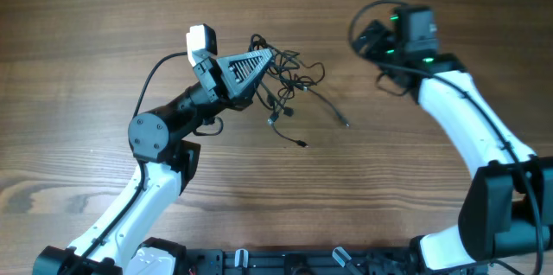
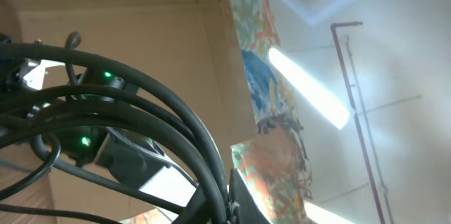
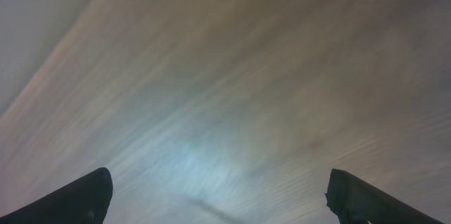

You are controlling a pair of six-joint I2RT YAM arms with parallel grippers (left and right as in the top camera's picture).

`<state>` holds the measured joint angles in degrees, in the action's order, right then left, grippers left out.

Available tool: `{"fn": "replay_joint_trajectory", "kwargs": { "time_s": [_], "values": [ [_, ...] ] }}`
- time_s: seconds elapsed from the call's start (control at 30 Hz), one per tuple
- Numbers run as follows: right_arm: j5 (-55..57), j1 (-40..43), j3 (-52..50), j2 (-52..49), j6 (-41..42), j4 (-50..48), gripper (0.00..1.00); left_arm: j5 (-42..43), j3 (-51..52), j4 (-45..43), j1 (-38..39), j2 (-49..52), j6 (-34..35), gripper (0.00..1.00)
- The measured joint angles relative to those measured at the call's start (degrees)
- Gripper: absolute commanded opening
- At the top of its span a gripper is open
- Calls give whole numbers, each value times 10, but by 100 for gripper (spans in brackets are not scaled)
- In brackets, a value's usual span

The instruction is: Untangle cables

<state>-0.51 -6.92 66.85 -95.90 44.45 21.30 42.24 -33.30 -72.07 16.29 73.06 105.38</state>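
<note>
Left gripper (image 1: 266, 55): clenched tight, tip pushed into the left edge of the tangle; it looks to be pinching a strand, though the exact strand can't be made out

Left wrist view: dark cords sweep right across the lens, which fits a bunch held close at the fingers; the camera is tipped up and sideways toward the wall

Right gripper (image 3: 225, 199): released, jaws spread wide, nothing between the 2 fingertips, only blurred wood grain below

Right arm position: off to the right of the knot and apart from it, not touching any cord

The cables (image 1: 289, 76): a small black knot above the table (image 1: 86, 50) just right of the left gripper, with several loose tails trailing down and right, each ending in a plug (image 1: 302, 143)

Why this hold: my read is the left side anchors the knot so the open right gripper can come in and draw a tail free

Containers: none in view, no tray, bin or box; the cords hang above bare wood

Next move needs: a clean pick of 1 tail, well away from the knot
</note>
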Motion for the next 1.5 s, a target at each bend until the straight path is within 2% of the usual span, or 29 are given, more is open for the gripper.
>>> {"fn": "replay_joint_trajectory", "kwargs": {
  "time_s": [0.1, 0.17, 0.27, 0.33, 0.4, 0.7, 0.73, 0.8, 0.83, 0.87, 1.07, 1.17, 1.27, 1.33, 1.43, 1.5],
  "values": [
    [-103, 49, 0, 0, -123, -40, 97, 6, 0, 30, 0, -1, 0, 4],
    [-252, 71, 0, 0, -260, -51, 90, 9, -1, 81, 0, 0, 0, 4],
    [-500, 71, 0, 0, -449, -50, 88, 11, 0, 129, 0, 0, 0, 4],
    [-609, 60, 0, 0, -525, -50, 87, 12, 0, 130, 1, 0, 0, 4],
    [-673, 34, 0, 0, -579, -49, 87, 12, 0, 130, 1, 0, 0, 4],
    [-704, -60, 0, 0, -690, -50, 63, 12, 0, 130, 1, 0, 0, 4],
    [-702, -68, 0, 0, -711, -61, 58, 12, 0, 130, 2, 0, 0, 4],
    [-694, -76, 0, 0, -728, -81, 35, 11, 0, 130, 7, 0, 0, 4],
    [-691, -80, 0, 0, -733, -93, 13, 11, 0, 129, 13, 0, 0, 4],
    [-688, -83, 0, 0, -739, -101, 4, 13, 0, 130, 17, 0, 0, 4],
    [-684, -82, 0, 0, -741, -133, 4, 36, 0, 129, 32, 0, 0, 4],
    [-684, -58, 0, 0, -693, -177, 4, 53, 0, 129, 32, 0, 0, 4],
    [-686, -7, -1, 0, -586, -257, 4, 65, -1, 130, 32, 0, 0, 4],
    [-673, 33, -1, 0, -483, -311, 4, 79, -1, 132, 32, 0, -7, 4],
    [-621, 114, -1, 0, -321, -351, 4, 121, -1, 132, 32, 0, -32, 4],
    [-589, 159, -1, 0, -247, -355, 4, 154, -1, 132, 32, 0, -51, 4]
  ]
}}
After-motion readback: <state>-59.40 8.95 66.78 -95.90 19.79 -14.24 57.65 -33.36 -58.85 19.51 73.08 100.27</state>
